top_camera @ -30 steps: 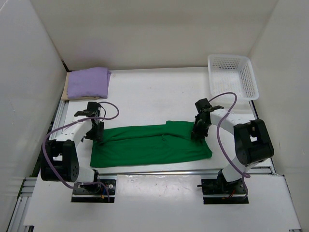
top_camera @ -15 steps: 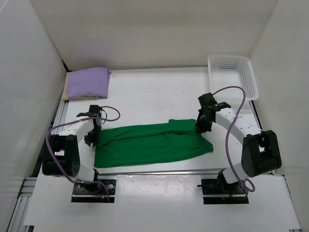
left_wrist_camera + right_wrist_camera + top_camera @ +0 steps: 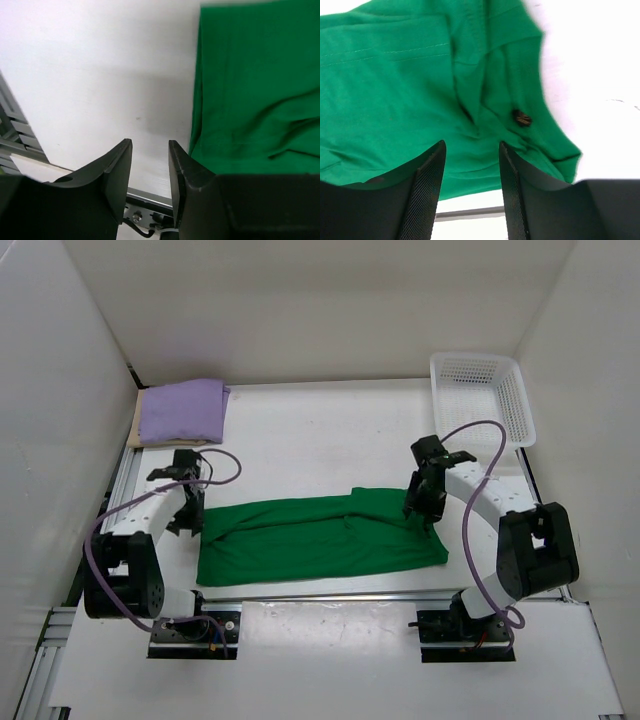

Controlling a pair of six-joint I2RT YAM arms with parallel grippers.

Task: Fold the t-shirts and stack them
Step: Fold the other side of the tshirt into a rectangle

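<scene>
Green t-shirt (image 3: 320, 540) lies folded lengthwise; left fingers (image 3: 116, 170), right fingers (image 3: 428, 186) both parted, empty.

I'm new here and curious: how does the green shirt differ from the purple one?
The green shirt lies spread long and wrinkled; the purple shirt is folded into a small neat square. The green shirt lies alone in the middle; the purple shirt rests on tan cloth at the far left. Both are plain cloth.
</scene>
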